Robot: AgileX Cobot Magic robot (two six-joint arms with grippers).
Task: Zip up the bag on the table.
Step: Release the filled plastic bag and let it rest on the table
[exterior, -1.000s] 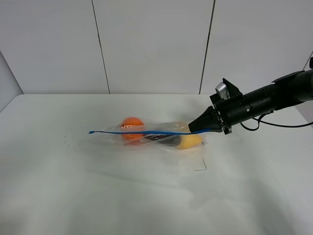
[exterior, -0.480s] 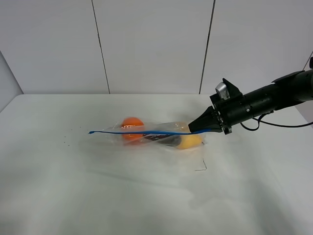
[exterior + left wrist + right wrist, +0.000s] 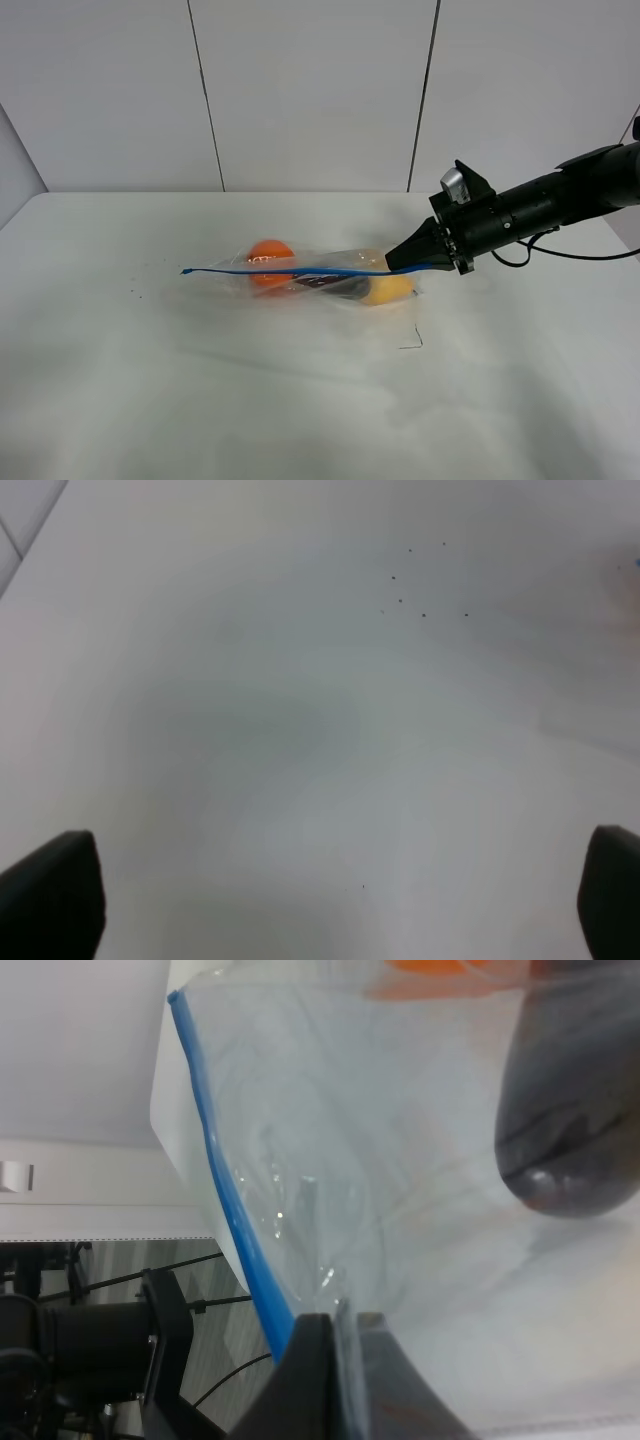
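The clear bag [image 3: 320, 275] lies on the white table [image 3: 200, 390], with orange fruit [image 3: 270, 252], purple fruit [image 3: 335, 285] and yellow fruit [image 3: 388, 290] inside. Its blue zip strip [image 3: 270, 270] runs left to right and is lifted slightly. My right gripper [image 3: 397, 262] is shut on the strip's right end. In the right wrist view the fingertips [image 3: 315, 1345] pinch the bag [image 3: 400, 1140] beside the zip strip [image 3: 225, 1200]. My left gripper [image 3: 330, 900] is open and empty over bare table [image 3: 300, 730], and is out of the exterior high view.
A thin dark mark [image 3: 412, 340] lies on the table in front of the bag. Tiny dark specks [image 3: 135, 290] sit left of the bag and show in the left wrist view [image 3: 415, 580]. A white panelled wall stands behind. The right arm's cable [image 3: 570, 255] hangs at the right.
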